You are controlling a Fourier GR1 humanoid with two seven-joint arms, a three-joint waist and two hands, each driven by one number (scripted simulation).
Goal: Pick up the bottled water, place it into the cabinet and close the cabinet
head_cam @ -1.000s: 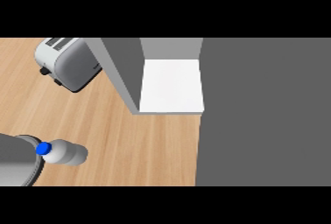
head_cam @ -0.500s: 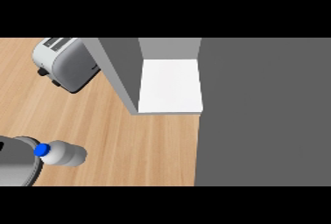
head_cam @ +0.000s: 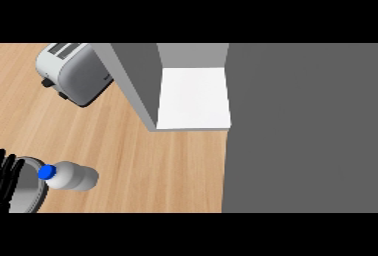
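At the far left edge, dark fingers of the left robot hand are showing, seemingly straight, holding nothing. Just right of them the bottled water is standing on the desk, blue cap up. The open cabinet is sitting farther right and back. No right hand is showing.

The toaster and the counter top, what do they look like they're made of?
The toaster looks like brushed or satin metal: silver-grey sides with soft highlights, and darker parts at its lower left edge that may be plastic. The counter top looks like light wood or a wood-look laminate, with fine grain lines running diagonally and a matte finish. Which of the two cannot be told.
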